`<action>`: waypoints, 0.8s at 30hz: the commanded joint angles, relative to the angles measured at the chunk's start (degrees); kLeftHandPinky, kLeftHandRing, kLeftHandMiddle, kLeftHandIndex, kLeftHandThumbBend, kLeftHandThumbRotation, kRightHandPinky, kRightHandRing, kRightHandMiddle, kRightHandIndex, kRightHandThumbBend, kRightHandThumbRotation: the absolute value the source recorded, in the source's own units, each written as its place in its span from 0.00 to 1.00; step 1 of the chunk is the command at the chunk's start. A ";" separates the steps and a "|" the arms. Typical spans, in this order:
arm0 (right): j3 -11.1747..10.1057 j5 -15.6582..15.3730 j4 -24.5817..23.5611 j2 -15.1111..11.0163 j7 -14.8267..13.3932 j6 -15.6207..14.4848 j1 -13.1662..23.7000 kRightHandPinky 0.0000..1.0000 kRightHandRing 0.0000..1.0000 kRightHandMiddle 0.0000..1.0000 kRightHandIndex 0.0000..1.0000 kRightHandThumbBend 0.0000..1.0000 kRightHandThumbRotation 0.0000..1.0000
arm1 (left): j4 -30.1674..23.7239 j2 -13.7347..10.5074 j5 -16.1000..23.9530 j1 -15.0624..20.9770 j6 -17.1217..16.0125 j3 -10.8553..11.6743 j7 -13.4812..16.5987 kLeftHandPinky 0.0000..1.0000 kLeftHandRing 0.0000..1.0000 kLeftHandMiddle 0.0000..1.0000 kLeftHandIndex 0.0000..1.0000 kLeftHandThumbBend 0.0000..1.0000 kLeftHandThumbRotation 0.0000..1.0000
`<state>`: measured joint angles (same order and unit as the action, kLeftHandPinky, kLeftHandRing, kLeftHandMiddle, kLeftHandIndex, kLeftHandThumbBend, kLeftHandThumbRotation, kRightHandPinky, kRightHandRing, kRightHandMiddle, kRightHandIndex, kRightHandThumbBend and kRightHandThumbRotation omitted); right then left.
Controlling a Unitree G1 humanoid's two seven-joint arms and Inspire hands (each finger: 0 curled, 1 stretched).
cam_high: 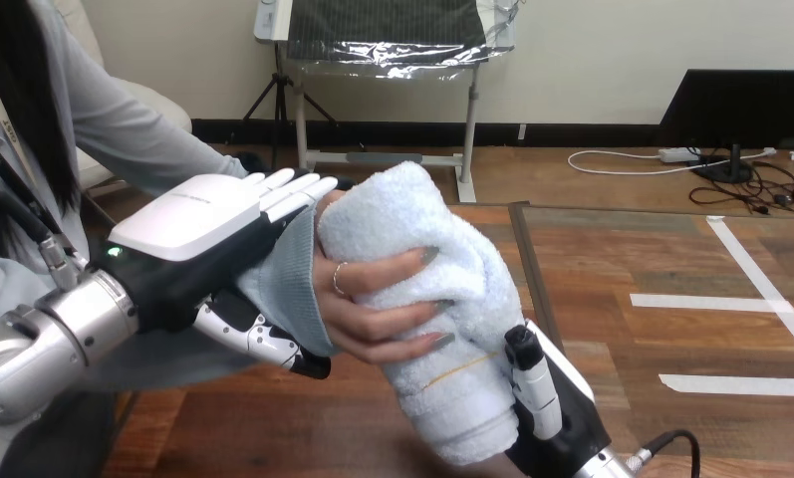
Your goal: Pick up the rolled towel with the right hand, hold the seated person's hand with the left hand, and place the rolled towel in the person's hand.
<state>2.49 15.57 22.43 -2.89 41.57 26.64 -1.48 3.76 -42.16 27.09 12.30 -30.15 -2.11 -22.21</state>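
The rolled towel (427, 299), pale blue-white, stands tilted in mid-view. The person's hand (373, 309) comes in from the left, its fingers curled round the towel's middle. My left hand (198, 224) is open around the person's wrist at the grey sleeve cuff: its fingers (291, 189) lie over the top and the thumb (263, 339) curls underneath. My right hand (557, 413) comes up from the bottom edge and is open at the towel's lower end, one finger (532, 383) pressed upright against the towel's side. The towel hides the rest of that hand.
The wooden table (671, 249) stretches to the right, with white tape strips (716, 301) marked on it. The person sits close at the left edge, their arm reaching across in front of me.
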 commanded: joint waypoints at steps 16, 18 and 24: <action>0.74 -1.95 1.35 -0.79 0.61 0.61 4.49 1.00 1.00 1.00 1.00 1.00 0.97 | -1.42 -0.65 3.60 -0.03 -1.95 0.88 5.13 1.00 1.00 1.00 1.00 1.00 0.72; 0.74 -2.08 1.32 -0.83 0.55 0.46 4.43 1.00 1.00 1.00 1.00 1.00 0.97 | -1.59 -0.64 3.58 -0.28 -1.85 0.92 5.19 1.00 1.00 1.00 1.00 1.00 0.73; 0.61 -2.30 1.68 -0.86 0.56 0.70 4.44 1.00 1.00 1.00 1.00 1.00 0.97 | -2.29 -0.49 4.02 -1.03 -1.69 1.16 5.86 1.00 1.00 1.00 1.00 1.00 0.75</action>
<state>2.50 13.36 23.97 -3.70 41.83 26.61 -1.32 3.78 -42.32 31.18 10.42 -31.75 -2.11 -18.52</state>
